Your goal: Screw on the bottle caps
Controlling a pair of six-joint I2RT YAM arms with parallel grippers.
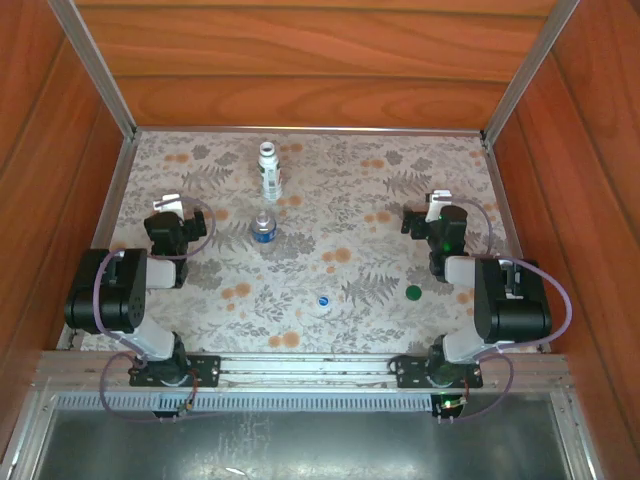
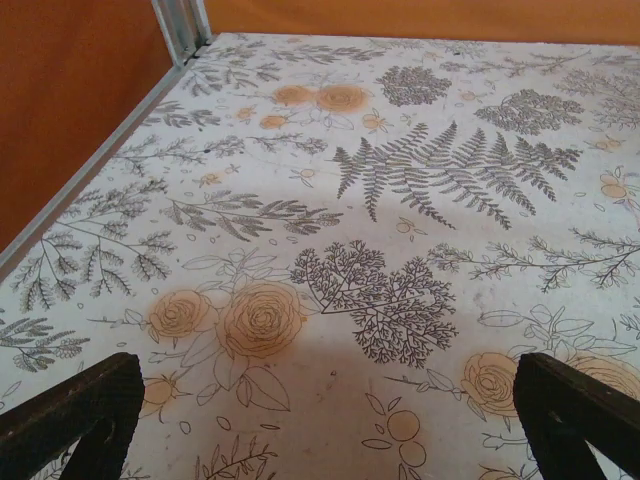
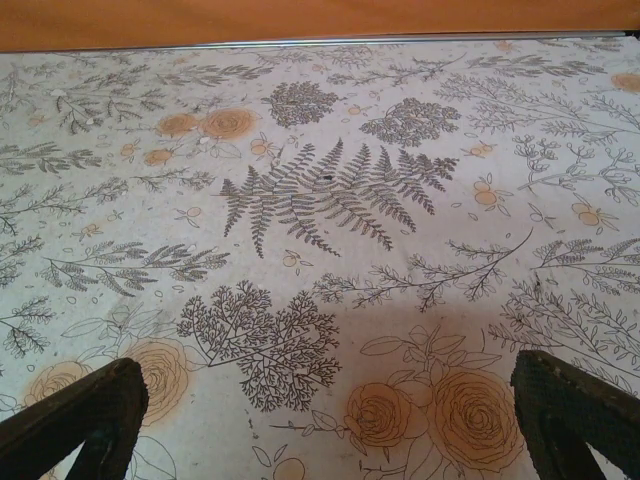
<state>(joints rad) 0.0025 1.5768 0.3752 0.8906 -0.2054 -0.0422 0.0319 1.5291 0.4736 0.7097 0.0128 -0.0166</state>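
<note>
White bottle [image 1: 270, 170]: upright, landmark | left gripper [image 1: 168, 204]: jaws wide, empty, left of it and nearer | right gripper [image 1: 437, 203]: jaws wide, empty, well right of it | clear bottle [image 1: 263, 228]: upright, just nearer than it | green cap [image 1: 413, 293]: nearer-right, nearer than right gripper | blue cap [image 1: 323, 300]: well nearer, slightly right, apart from both grippers

The left arm [image 1: 112, 290] rises from its base at about 7 o'clock in the overhead view, folds back at a bulky elbow and reaches toward 12 o'clock, ending in the left gripper [image 1: 166, 208]. The right arm [image 1: 508, 300] mirrors it from about 5 o'clock, and the right gripper [image 1: 438, 208] is likewise aimed at 12 o'clock. Both grippers have their jaws spread wide and are empty. In each wrist view the dark fingers [image 2: 70, 420] sit at 7 and 5 o'clock.
</note>
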